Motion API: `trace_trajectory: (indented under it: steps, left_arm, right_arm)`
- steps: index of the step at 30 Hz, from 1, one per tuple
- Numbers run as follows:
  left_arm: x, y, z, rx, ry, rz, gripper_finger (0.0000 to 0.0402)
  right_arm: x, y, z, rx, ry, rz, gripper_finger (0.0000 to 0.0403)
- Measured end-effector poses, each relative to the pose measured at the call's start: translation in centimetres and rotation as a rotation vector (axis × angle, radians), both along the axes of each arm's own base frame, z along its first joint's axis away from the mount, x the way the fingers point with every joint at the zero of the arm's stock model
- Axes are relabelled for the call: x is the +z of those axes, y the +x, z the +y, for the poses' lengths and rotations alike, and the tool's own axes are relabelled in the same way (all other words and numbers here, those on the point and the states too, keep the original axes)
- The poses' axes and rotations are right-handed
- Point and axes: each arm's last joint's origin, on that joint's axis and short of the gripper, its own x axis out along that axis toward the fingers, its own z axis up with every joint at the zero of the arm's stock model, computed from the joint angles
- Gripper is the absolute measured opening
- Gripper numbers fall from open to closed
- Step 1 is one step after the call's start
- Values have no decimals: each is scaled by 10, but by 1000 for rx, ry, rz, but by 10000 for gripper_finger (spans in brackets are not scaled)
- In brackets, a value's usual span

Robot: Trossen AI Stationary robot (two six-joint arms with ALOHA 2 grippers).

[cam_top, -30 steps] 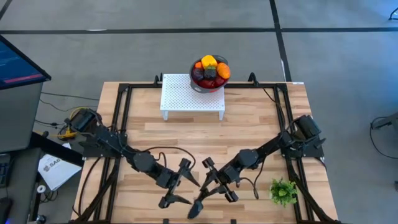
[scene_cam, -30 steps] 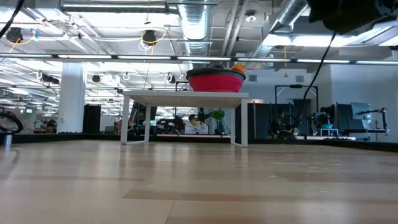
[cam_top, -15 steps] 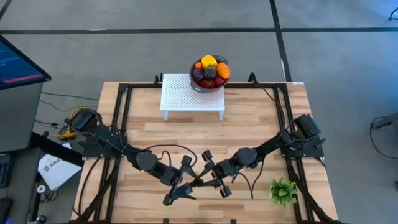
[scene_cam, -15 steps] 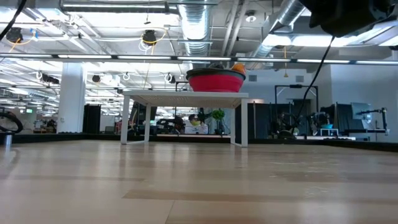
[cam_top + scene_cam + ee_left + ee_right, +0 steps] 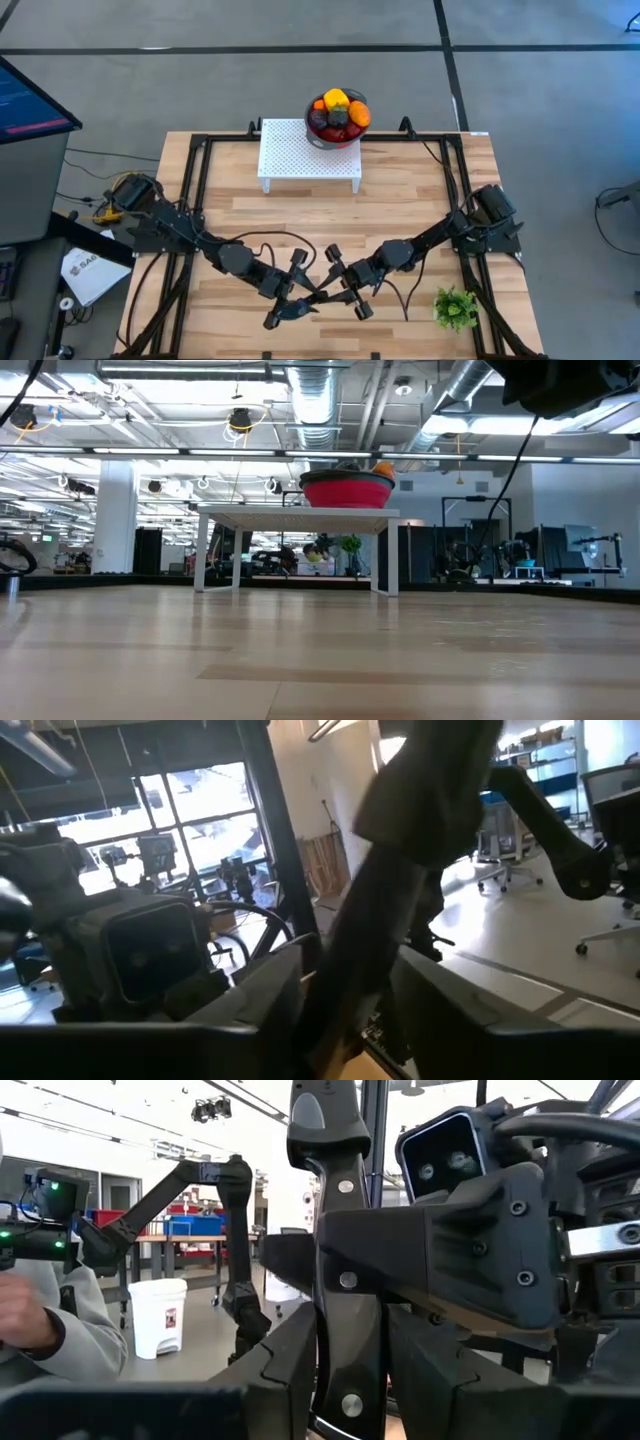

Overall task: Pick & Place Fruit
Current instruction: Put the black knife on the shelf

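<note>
— Where was the right gripper [image 5: 336,291]?

— High over the near middle of the table [image 5: 400,210], nose to nose with the left gripper [image 5: 289,308]. Its own camera showed its two fingers [image 5: 290,1355] closed on the black handle of a knife [image 5: 345,1380], which ran upright between them.

— And the left one?

— It lay across that same handle, higher up. Whether it was clamped or loose, I could not tell — its own camera gave only a dark blur.

— The fruit?

— The fruit [image 5: 338,111] was well apart from both arms, heaped in a red bowl [image 5: 347,491]. Orange and yellow pieces were on top, with red and dark ones under them.

— Where did the bowl stand?

— On the far right corner of a small white stand [image 5: 300,150] at the far edge of the table.

— Anything else?

— A green sprig [image 5: 455,307] lay near the right arm, at the near right edge.
</note>
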Motion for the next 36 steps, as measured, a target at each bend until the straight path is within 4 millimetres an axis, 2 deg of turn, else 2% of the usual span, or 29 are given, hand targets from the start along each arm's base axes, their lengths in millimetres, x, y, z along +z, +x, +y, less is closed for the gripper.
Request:
trace_trajectory:
  steps: [6,15,20,25,28,31,36]
  left_arm:
    - [-2,1,1,5,15,14,79]
    - [-12,4,4,13,26,127,62]
    - [-16,0,15,188,15,296,49]
    - [-12,-13,29,385,-6,428,64]
    - [-13,-23,42,507,-54,509,66]
    - [-15,-32,65,636,-190,605,56]
    - [-16,-44,125,858,-328,688,50]
  right_arm:
    - [-4,1,0,7,-13,42,103]
    - [-13,6,-7,-4,-53,174,105]
    - [-16,6,-19,-55,-83,363,123]
    - [-22,2,-25,-95,-42,539,131]
    - [-28,-2,-19,-112,-38,605,128]
    - [-30,-5,-12,-162,-21,629,120]
    - [-28,-13,6,-268,-17,591,111]
